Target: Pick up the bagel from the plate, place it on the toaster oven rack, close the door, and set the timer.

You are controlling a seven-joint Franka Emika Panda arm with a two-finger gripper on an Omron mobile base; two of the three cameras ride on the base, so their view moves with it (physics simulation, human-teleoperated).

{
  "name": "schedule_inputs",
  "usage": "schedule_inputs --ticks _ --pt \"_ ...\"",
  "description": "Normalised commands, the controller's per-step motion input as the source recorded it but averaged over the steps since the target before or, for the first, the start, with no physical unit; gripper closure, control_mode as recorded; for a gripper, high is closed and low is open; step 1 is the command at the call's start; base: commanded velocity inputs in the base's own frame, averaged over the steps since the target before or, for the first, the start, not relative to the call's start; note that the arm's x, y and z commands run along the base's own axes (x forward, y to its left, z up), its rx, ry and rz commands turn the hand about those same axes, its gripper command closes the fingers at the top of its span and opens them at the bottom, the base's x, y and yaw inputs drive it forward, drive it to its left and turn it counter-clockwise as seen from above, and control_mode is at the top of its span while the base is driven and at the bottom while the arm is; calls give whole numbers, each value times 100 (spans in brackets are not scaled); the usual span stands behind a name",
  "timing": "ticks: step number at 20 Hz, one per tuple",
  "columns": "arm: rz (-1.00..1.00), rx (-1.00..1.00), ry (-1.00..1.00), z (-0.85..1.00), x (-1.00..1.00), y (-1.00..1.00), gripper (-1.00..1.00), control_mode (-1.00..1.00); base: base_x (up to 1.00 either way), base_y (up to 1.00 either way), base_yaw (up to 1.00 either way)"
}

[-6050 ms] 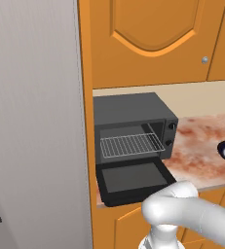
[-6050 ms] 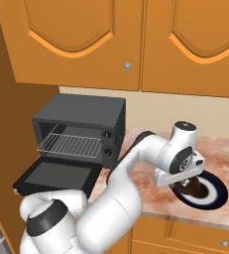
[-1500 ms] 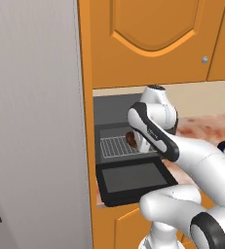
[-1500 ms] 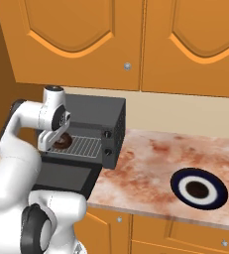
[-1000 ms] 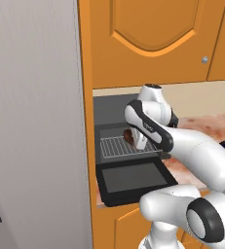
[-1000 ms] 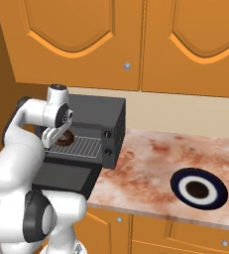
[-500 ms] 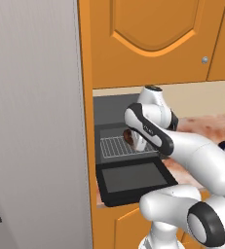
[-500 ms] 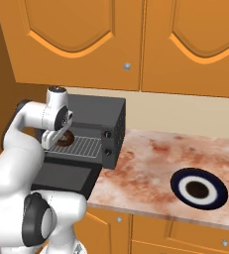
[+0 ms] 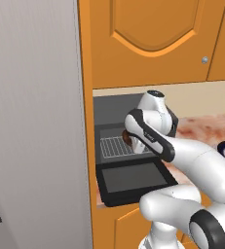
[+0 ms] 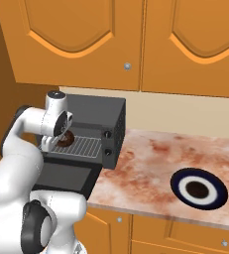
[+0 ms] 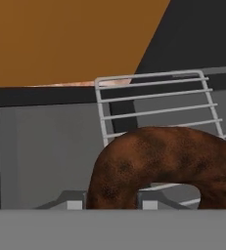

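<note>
Hand view: gripper (image 11: pixel 112 204) closed on bagel (image 11: pixel 166 163) over oven rack (image 11: pixel 153 105); door (image 10: pixel 66 177) open, plate (image 10: pixel 199 189) on worktop (image 10: pixel 150 161).

No readable text anywhere.
The oven (image 10: pixel 98 118), its door (image 9: pixel 133 178), the cabinets (image 10: pixel 136 39), the counter (image 10: pixel 155 158) and the plate (image 10: pixel 199 189) carry no legible letters, numbers, brand marks or signs.
</note>
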Motion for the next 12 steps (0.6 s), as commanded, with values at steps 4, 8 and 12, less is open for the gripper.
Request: schedule_inputs --ticks 4,8,12 --pt "-3 4 0 -27 13 0 100 -100 0 0 0" --pt "-4 3 1 -29 5 0 100 -100 0 0 0" --pt "-7 4 4 -30 0 0 100 -100 0 0 0"
